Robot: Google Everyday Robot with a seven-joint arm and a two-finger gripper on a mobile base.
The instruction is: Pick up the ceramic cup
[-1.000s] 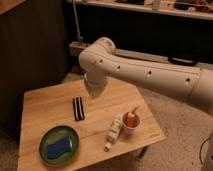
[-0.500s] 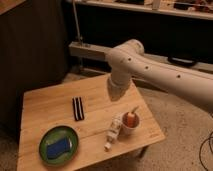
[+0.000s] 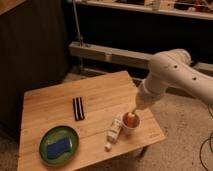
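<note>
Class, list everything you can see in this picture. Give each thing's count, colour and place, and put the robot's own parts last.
table: one, light wood, centre of the view, bearing all the small things.
green plate: one, green, front left part of the table.
blue pad: one, blue, lying on the green plate.
black bar: one, black with a pale stripe, middle of the table.
white tube: one, white, lying just left of the cup.
ceramic cup: one, white with reddish-orange inside, near the table's right edge.
metal rail: one, grey, behind the table.
arm: one, white, reaching in from the right.
gripper: one, pale, directly above the ceramic cup, well clear of its rim.
</note>
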